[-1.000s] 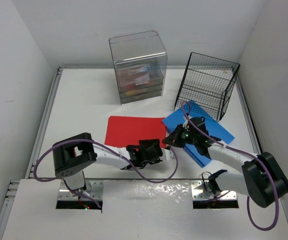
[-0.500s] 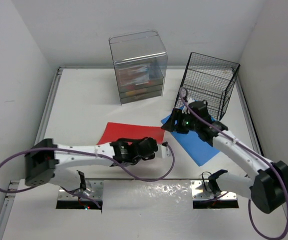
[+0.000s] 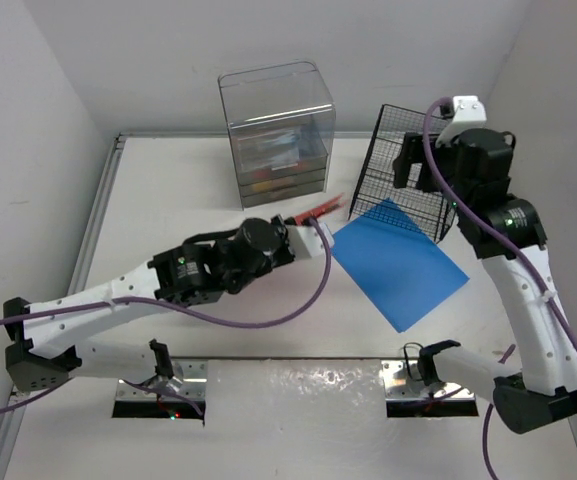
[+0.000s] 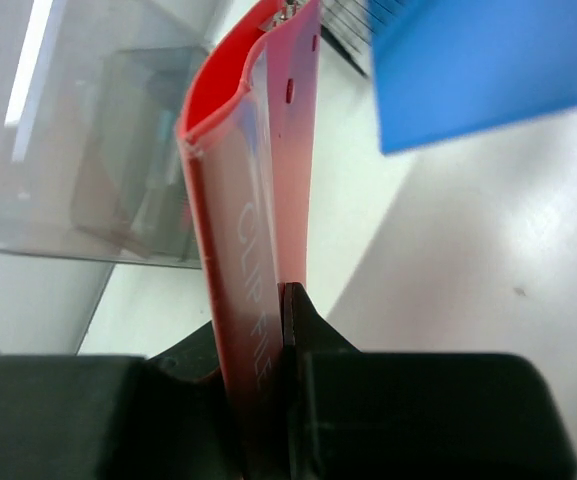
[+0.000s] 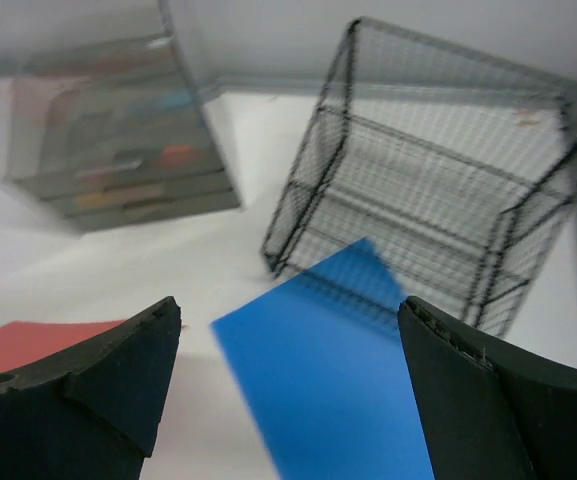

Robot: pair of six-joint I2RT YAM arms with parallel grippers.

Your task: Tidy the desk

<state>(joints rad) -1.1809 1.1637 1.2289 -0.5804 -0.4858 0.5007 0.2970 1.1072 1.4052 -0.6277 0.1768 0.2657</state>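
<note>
A red clip file (image 3: 322, 209) is off the white desk (image 3: 168, 200) and stands on edge, with my left gripper (image 3: 305, 232) shut on its lower edge. In the left wrist view the red clip file (image 4: 253, 190) rises straight up from between the jaws of the left gripper (image 4: 283, 305). A blue folder (image 3: 399, 262) lies flat on the desk, one corner against the wire basket (image 3: 416, 180). My right gripper (image 3: 411, 170) hangs high above the basket. In the right wrist view the right gripper (image 5: 290, 318) is open and empty, with the blue folder (image 5: 333, 375) far below it.
A clear plastic drawer box (image 3: 276, 135) stands at the back centre, just beyond the red file. The black wire basket stands at the back right, near the right wall. White wall panels close in the left, back and right sides. Both arm bases sit at the near edge.
The left gripper shut on the red file, lifted it off the desk and carried it toward the drawer box. The right gripper opened, left the blue folder and rose toward the basket.
</note>
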